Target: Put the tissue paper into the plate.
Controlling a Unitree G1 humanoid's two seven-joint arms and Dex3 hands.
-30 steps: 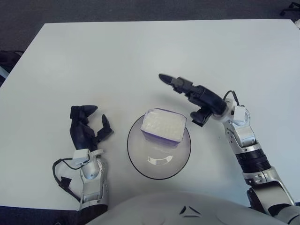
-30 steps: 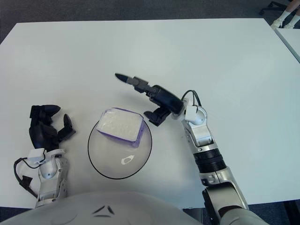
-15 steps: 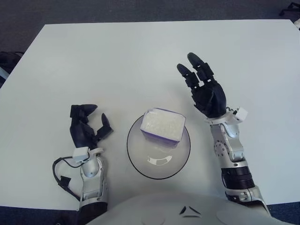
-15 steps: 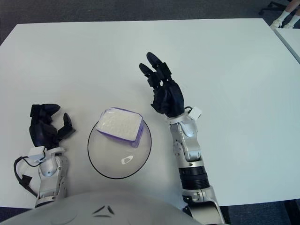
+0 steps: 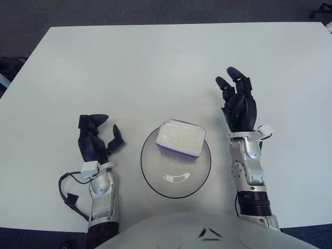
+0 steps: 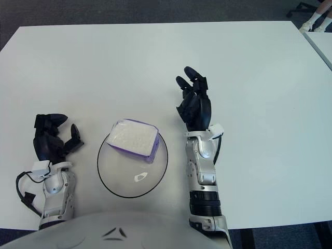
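Right hand [image 5: 237, 104] withdrew; tissue pack [image 5: 180, 140] stays in plate [image 5: 155, 179].

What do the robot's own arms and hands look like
Both hands, left hand and right hand, are black with three thick jointed fingers. The forearms are silver-grey metal with black bands. A black cable loops beside the left wrist.

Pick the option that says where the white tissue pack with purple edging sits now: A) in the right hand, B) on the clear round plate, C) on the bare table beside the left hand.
B: the white tissue pack with purple edging lies on the clear round plate, both hands apart from it.
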